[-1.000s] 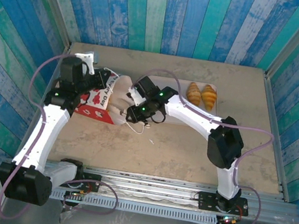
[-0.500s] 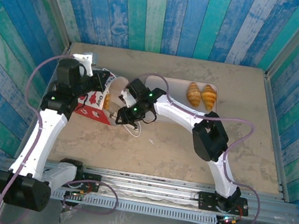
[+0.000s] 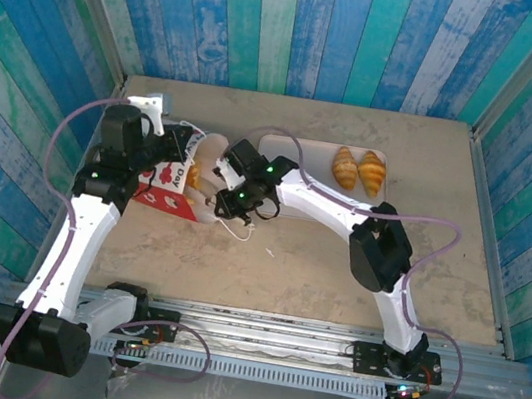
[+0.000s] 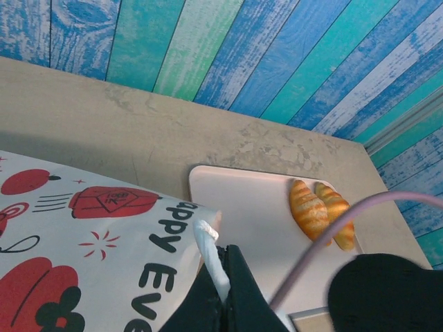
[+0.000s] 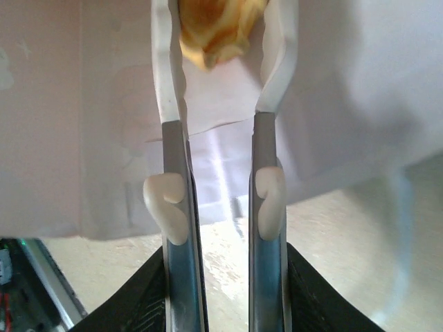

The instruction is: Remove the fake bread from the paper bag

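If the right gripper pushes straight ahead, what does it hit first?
The bread piece, which sits between the fingertips of the right gripper inside the bag. Behind it is probably the bag's white wall, though depth is hard to judge.

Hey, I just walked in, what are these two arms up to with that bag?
The left gripper is clamped on the paper bag's cord handle, holding the mouth open. The right gripper reaches inside the bag, fingers closed around one golden pastry. Two croissants lie on the pale tray beside it.
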`<action>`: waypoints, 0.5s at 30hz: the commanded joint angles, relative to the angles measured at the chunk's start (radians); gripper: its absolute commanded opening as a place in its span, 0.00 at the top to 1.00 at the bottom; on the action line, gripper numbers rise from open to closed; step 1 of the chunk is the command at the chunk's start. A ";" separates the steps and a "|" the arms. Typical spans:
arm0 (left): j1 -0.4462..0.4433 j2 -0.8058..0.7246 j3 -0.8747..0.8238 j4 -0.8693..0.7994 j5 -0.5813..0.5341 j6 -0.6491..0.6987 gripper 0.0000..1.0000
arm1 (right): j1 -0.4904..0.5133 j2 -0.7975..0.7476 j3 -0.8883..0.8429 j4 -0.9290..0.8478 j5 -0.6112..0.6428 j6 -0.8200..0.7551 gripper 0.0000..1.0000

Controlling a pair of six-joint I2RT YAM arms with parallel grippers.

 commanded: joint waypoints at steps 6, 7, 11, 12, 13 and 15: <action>-0.002 -0.015 0.001 0.022 -0.022 0.008 1.00 | 0.024 -0.141 -0.012 -0.174 0.346 -0.148 0.64; -0.002 -0.012 0.000 0.027 -0.016 0.004 1.00 | 0.029 -0.147 -0.012 -0.187 0.375 -0.172 0.64; -0.002 -0.001 -0.001 0.050 0.024 -0.016 1.00 | 0.037 -0.135 0.000 -0.229 0.400 -0.244 0.60; -0.002 0.002 0.000 0.055 0.036 -0.021 1.00 | 0.037 -0.129 0.003 -0.237 0.395 -0.253 0.59; -0.002 0.005 0.001 0.060 0.049 -0.025 1.00 | 0.037 -0.124 0.005 -0.242 0.385 -0.258 0.58; -0.002 0.010 0.000 0.068 0.075 -0.033 1.00 | 0.038 -0.120 0.002 -0.240 0.342 -0.268 0.56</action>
